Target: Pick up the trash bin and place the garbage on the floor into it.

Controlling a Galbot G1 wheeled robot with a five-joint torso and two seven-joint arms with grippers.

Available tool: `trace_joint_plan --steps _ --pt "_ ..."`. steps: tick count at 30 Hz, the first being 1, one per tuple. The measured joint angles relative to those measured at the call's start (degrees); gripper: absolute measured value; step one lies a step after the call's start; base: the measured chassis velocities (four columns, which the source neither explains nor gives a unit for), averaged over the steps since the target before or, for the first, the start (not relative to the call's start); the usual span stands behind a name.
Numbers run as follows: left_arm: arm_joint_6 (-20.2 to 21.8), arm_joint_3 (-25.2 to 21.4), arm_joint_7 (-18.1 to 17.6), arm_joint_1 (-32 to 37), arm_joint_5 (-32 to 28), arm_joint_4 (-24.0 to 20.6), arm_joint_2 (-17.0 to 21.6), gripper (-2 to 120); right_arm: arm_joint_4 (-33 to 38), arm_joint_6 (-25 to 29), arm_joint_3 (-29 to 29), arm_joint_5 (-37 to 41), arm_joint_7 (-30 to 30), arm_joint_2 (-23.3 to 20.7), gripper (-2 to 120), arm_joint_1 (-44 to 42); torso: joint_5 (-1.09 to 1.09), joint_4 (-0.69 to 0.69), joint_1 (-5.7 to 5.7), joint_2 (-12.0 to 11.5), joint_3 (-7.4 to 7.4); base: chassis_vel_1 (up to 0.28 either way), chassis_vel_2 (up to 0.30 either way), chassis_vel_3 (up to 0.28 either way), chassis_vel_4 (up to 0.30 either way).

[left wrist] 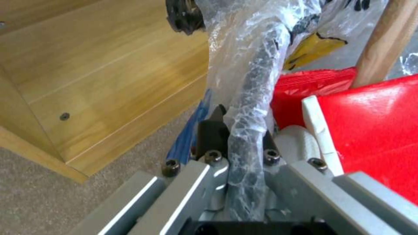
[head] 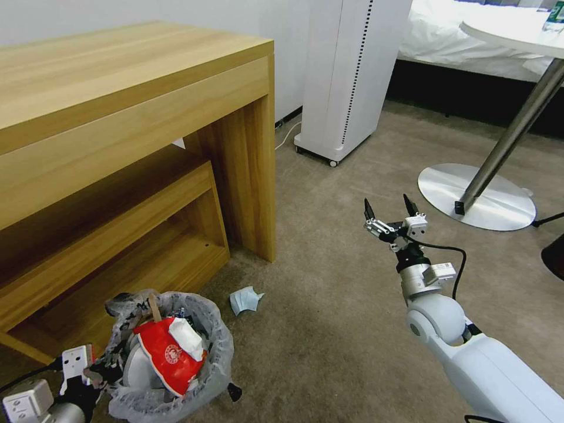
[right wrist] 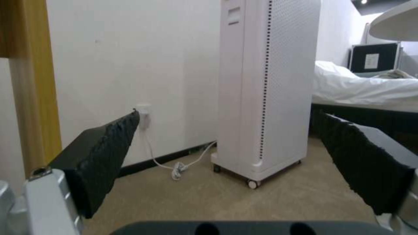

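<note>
Left end effector [left wrist: 241, 137] clamps trash bin [head: 214, 358] rim; right end effector [head: 390, 214] wide open, empty, mask [head: 245, 300] well apart.

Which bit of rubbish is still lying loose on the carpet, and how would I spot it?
Start at the big wooden desk and follow its front leg down to the beige carpet. Just beside the bag-lined trash bin, which the left gripper holds by the rim, lies a crumpled pale blue mask. It alone sits outside the bin.

one bin [head: 170, 358], one mask [head: 245, 300] on the carpet, one stick [head: 154, 308] and one red wrapper [head: 166, 356] in the bin, two grippers [head: 390, 216] [left wrist: 241, 137].
</note>
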Motion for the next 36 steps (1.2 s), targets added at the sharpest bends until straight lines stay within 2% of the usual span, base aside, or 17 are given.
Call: trace_joint_plan --steps 13,25,36 --pt "1.1 0.0 0.2 1.5 -0.3 -1.1 1.4 1 -1.0 0.2 -0.8 0.0 -0.6 0.3 100 0.8 0.0 0.0 -0.01 0.0 0.0 -0.008 0.009 0.01 -0.008" --pt "1.4 0.1 0.2 1.5 -0.6 -0.9 1.8 1 -1.5 0.5 -1.7 -0.2 -0.6 0.5 100 1.3 0.0 0.0 0.0 0.0 0.0 -0.115 0.111 0.115 -0.106" --pt "1.4 0.1 0.1 1.1 -0.9 -0.1 1.8 1 -1.2 0.7 -5.4 1.1 0.4 0.5 100 2.9 0.0 0.0 0.0 0.0 -0.01 -0.022 0.024 0.025 -0.021"
